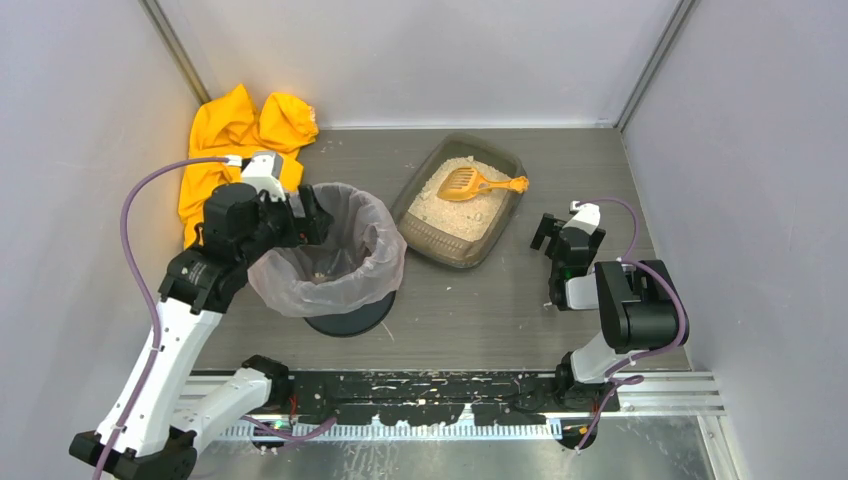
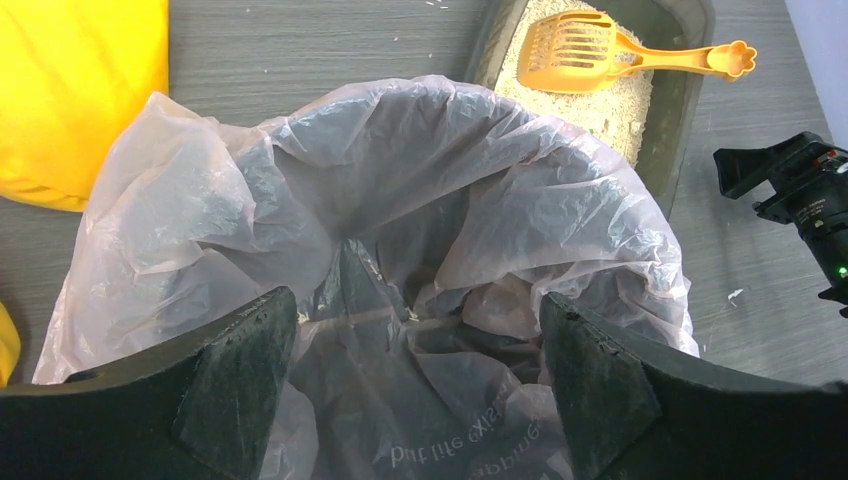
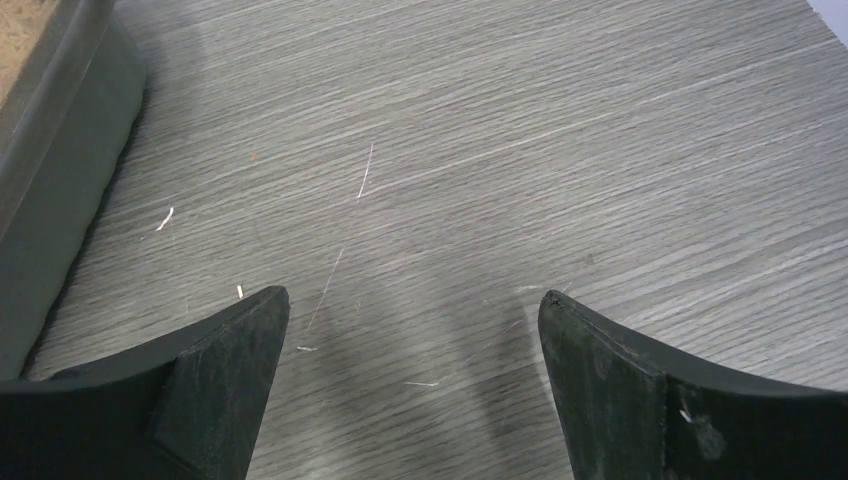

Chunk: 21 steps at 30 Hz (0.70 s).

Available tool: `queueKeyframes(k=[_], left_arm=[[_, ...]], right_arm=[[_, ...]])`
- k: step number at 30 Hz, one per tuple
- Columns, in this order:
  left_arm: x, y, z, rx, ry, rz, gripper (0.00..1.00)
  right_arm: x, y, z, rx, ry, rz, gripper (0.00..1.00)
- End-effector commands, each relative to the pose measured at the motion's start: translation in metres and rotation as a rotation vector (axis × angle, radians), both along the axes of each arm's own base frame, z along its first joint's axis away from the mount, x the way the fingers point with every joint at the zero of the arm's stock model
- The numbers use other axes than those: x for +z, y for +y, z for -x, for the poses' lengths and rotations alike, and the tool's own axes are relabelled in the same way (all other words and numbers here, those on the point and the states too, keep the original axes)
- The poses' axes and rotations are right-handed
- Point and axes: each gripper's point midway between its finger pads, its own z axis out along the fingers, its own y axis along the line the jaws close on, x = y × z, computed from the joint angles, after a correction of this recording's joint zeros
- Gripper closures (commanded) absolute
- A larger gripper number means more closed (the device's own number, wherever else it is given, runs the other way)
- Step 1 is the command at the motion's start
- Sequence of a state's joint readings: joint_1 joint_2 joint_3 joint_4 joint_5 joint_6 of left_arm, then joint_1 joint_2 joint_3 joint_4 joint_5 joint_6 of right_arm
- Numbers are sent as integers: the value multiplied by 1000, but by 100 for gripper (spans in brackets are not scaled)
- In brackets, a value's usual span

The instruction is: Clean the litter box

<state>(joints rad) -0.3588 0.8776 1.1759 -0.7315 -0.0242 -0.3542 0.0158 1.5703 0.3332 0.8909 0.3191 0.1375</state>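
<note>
orange scoop (image 1: 478,184) lies inside the litter box (image 1: 450,250), set just beside a bag-lined bin (image 1: 380,240), likely so waste tips straight in; left gripper (image 1: 310,212) hovers spread and empty at the bin's rim, right gripper (image 1: 546,232) spread and empty beside the box.

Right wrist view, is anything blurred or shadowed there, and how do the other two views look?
Right wrist view: table grain sharp, fingers dark, a faint shadow between them. Left wrist view: bag liner crisp with mild sheen. Top external view: even light, litter box clearly lit, no glare.
</note>
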Motion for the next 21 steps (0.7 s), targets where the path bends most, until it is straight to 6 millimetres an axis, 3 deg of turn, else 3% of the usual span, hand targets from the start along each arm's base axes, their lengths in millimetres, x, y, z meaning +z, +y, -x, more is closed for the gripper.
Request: queueKeyframes(k=[1, 4, 9, 13, 17, 21], left_arm=[[24, -1, 2, -25, -92, 16, 8], [29, 0, 5, -27, -120, 23, 9], [44, -2, 13, -54, -209, 57, 12], [46, -1, 15, -55, -222, 59, 12], [41, -2, 13, -55, -198, 51, 12], [39, -4, 12, -62, -188, 57, 12]], right_arm=[[26, 1, -14, 2, -88, -10, 0], [30, -3, -12, -20, -110, -7, 0], [71, -7, 1, -84, -91, 10, 0], [130, -26, 19, -371, -132, -244, 0], [149, -31, 50, -523, -132, -448, 0], [165, -22, 59, -438, -114, -467, 0]])
